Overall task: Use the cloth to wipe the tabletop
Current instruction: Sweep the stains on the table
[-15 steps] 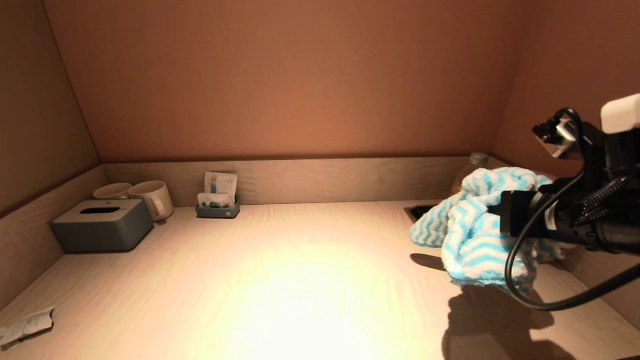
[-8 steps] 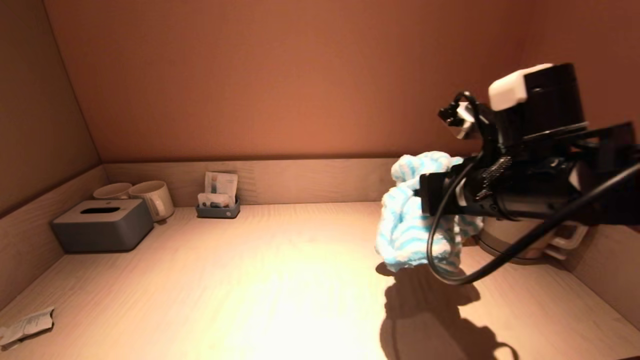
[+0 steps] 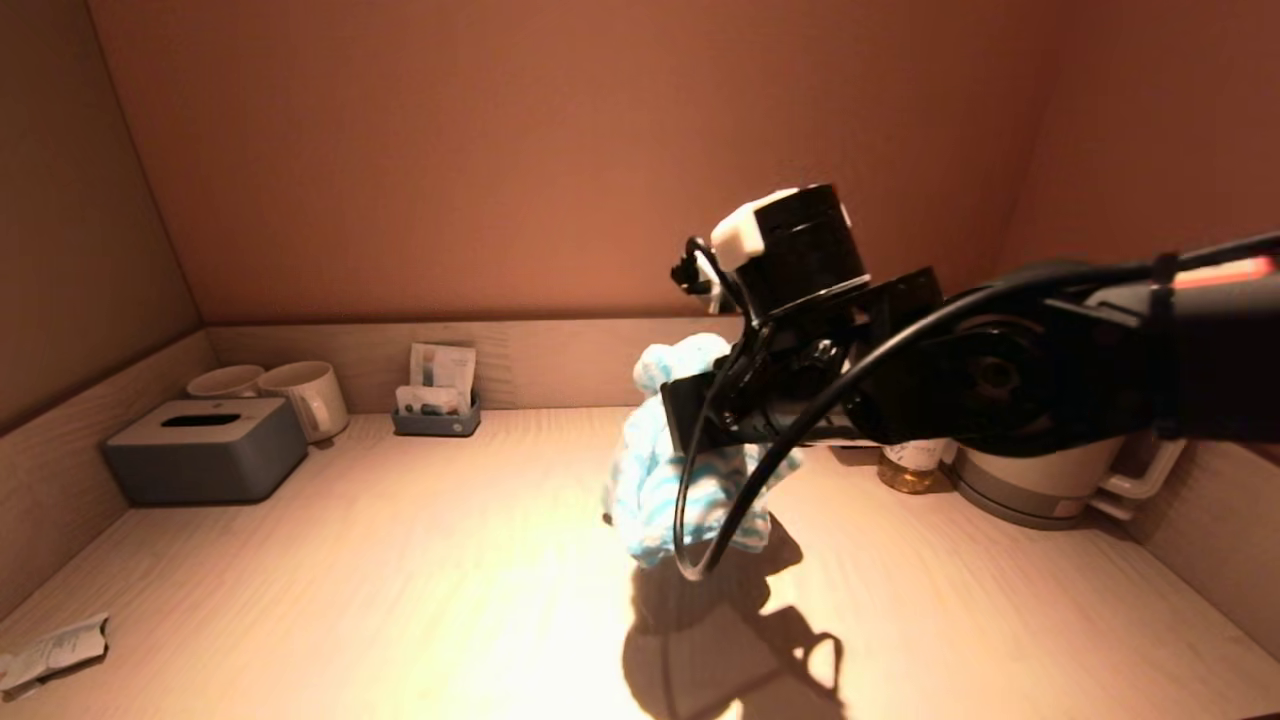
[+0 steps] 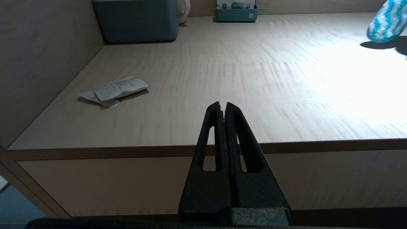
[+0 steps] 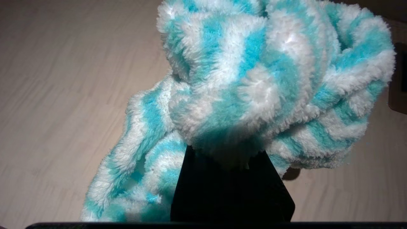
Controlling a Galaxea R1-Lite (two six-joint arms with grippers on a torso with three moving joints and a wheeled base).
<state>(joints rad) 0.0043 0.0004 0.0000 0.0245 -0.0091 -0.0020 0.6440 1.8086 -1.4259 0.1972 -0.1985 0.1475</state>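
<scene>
The turquoise-and-white striped cloth point(image 3: 650, 470) hangs bunched from my right gripper point(image 3: 690, 415) over the middle of the pale wood-grain tabletop point(image 3: 420, 560); its lower end is at or just above the surface. In the right wrist view the cloth point(image 5: 248, 79) covers the fingertips, which are shut on it. The cloth also shows far off in the left wrist view point(image 4: 386, 22). My left gripper point(image 4: 222, 106) is shut and empty, parked just off the tabletop's front edge point(image 4: 127, 151).
A grey tissue box point(image 3: 205, 450) and two cups point(image 3: 300, 395) stand at the back left, a small sachet holder point(image 3: 435, 410) by the back rim. A crumpled white wrapper point(image 3: 50, 650) lies front left. A white kettle point(image 3: 1040, 480) and a bottle point(image 3: 910, 468) stand at the right.
My right arm has swung left from the right wall to the middle of the tabletop, carrying the cloth with it and lowering it. The kettle and bottle have come further into view.
</scene>
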